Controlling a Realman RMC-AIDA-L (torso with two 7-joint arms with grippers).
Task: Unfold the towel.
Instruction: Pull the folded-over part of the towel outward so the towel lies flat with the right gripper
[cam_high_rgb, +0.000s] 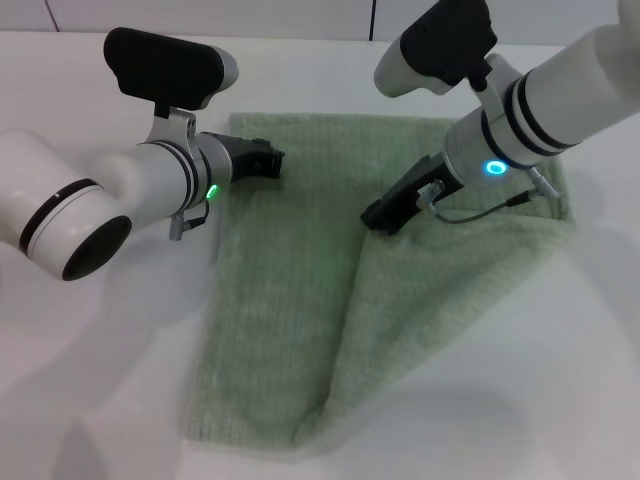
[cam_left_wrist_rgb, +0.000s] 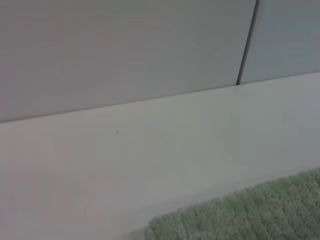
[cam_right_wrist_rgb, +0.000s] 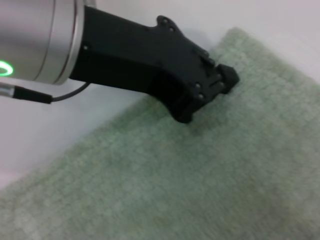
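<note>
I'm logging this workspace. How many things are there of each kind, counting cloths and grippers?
Towel: 1
Grippers: 2, the left gripper at the towel's far left edge and the right gripper over its middle
Total: 3

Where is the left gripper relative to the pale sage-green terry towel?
In the head view, the left gripper sits at the far left corner of the pale sage-green terry towel, opposite the right gripper nearer the towel's middle.
</note>
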